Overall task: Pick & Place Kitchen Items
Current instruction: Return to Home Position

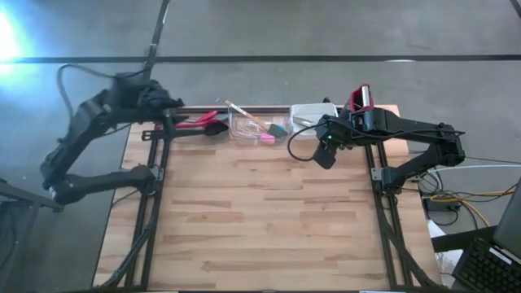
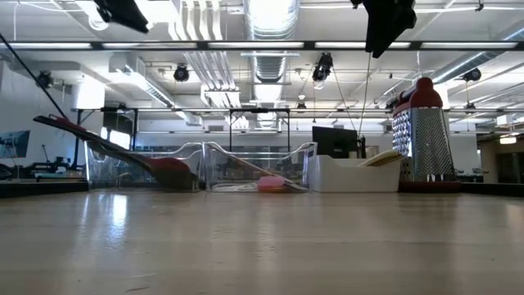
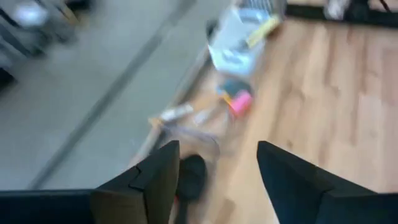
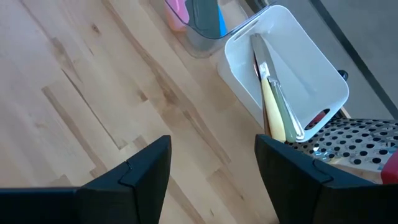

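Note:
A black slotted spoon (image 1: pixel 216 128) and a red utensil (image 1: pixel 195 120) lie at the table's far edge; in the low view the spoon's head (image 2: pixel 168 168) is down and the handles slope up to the left. A clear tub (image 1: pixel 259 126) holds a pink scraper (image 2: pixel 272 183), a blue scraper (image 1: pixel 277 129) and a wooden-handled tool. A white tub (image 4: pixel 292 74) holds knives (image 4: pixel 273 102). My left gripper (image 3: pixel 214 149) hovers open and empty above the spoon (image 3: pixel 189 177). My right gripper (image 4: pixel 214 143) hangs open and empty in front of the white tub.
A steel box grater with a red top (image 2: pixel 422 131) stands just right of the white tub (image 1: pixel 313 114), close behind my right arm. Bare wooden tabletop (image 1: pixel 260 212) stretches from the tubs to the near edge. Black frame rails (image 1: pixel 155 203) run along both table sides.

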Tool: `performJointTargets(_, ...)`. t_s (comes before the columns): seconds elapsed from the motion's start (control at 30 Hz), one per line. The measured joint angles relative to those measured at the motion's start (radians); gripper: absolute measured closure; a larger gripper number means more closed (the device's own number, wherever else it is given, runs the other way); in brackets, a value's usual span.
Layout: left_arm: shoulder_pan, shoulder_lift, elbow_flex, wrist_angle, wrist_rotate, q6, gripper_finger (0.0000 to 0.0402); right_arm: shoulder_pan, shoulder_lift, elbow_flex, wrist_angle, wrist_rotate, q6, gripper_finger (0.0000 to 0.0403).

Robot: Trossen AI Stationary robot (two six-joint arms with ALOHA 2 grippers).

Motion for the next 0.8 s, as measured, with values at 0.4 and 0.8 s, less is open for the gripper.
performJointTargets(0.4, -0.016, -0.305, -0.034, 0.055, -0.097, -0.014, 0.0242, 0.0, 0.0, 0.0, 0.008, 0.0, 0.005, 0.0179)
performJointTargets(0.8, -0.014, -0.481, -0.164, 0.103, 0.254, -0.217, 0.0278, 0.011, 0.0, 0.0, 0.123, -0.002, -0.008, 0.0179)
